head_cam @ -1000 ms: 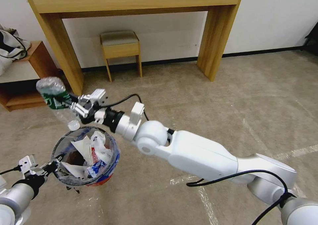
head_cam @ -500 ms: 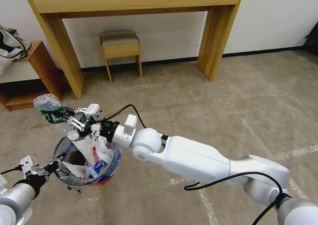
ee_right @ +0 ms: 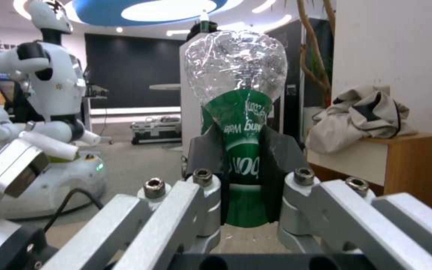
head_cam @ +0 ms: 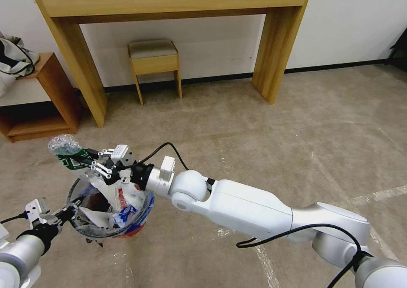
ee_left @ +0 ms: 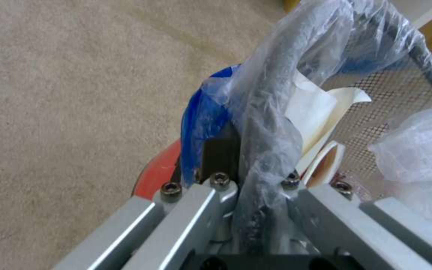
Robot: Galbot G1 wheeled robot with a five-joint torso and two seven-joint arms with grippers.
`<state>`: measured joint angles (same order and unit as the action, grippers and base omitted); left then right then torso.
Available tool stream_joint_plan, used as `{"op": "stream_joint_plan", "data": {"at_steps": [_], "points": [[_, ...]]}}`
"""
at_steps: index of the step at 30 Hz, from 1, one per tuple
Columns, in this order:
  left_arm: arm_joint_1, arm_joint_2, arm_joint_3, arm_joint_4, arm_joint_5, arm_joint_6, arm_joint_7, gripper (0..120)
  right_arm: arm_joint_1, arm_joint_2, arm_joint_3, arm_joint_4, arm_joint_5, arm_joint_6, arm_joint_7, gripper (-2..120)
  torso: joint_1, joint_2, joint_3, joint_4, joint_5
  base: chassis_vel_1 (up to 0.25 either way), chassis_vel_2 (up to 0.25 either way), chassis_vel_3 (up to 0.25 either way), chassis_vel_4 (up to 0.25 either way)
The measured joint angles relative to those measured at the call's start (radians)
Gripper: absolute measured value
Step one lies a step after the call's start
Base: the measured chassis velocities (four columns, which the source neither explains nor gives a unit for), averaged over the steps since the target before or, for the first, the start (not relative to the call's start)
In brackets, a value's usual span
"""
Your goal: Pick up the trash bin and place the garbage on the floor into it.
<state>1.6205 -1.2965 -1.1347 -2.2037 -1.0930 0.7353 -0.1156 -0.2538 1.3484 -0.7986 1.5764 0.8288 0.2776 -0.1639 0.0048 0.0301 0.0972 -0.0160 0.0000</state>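
The trash bin (head_cam: 144, 218) hangs above the floor (head_cam: 275, 123) at the lower left, with a red base, dark rim and a clear-and-blue liner. My left gripper (head_cam: 65, 214) is shut on its rim (ee_left: 271, 93). White paper and red wrappers lie inside it. My right gripper (head_cam: 87, 161) is shut on a crushed clear bottle with a green label (head_cam: 68, 150), holding it just above the bin's far rim. In the right wrist view the bottle (ee_right: 238, 123) stands pinched between the dark pads (ee_right: 206, 157).
A wooden desk (head_cam: 169, 4) stands against the wall, with a small stool (head_cam: 154, 61) under it. A low wooden shelf (head_cam: 42, 97) carrying a bundle of cloth sits at the left. Whitish tape lines (head_cam: 381, 195) cross the carpet at the right.
My right gripper has come down and back toward the bin with the bottle, from well above the rim to just over it. The left arm and the bin have stayed still.
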Motion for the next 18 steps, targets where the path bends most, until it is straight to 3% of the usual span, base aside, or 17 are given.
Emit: {"op": "stream_joint_plan", "data": {"at_steps": [18], "points": [[0.001,-0.002,0.004,-0.010,-0.012,0.000,-0.001,1,-0.038,-0.004,-0.044,-0.031,-0.038,0.017,-0.003,11,0.000,0.000,0.000,0.0000,0.0000,0.000,0.000,0.000,0.000]]}}
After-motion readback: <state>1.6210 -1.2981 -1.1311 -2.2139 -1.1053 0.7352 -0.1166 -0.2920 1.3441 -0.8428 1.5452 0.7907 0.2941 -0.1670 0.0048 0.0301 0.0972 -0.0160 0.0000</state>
